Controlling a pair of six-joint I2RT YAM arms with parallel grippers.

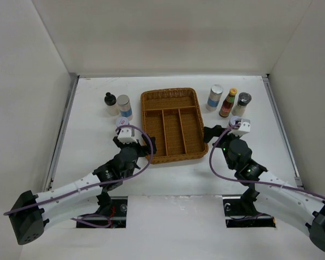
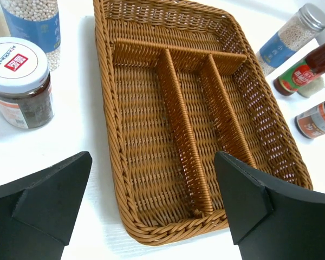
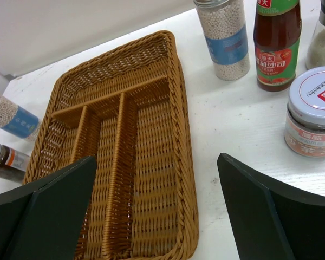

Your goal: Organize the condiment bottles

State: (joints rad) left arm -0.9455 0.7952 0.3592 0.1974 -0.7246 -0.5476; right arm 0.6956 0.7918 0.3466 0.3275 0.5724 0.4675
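The condiment bottles stand on the table either side of the wicker tray. On the left are a black-capped bottle, a blue-label shaker and a white-lidded jar. On the right are a blue-label shaker, a yellow-capped brown sauce bottle, a black-capped shaker and a white-lidded jar. My left gripper is open and empty over the tray's near left corner. My right gripper is open and empty over the tray's near right edge.
The tray has three long compartments and one cross compartment at the far end, all empty. White walls close the table on the left, back and right. In the right wrist view the white-lidded jar stands just beyond the right finger.
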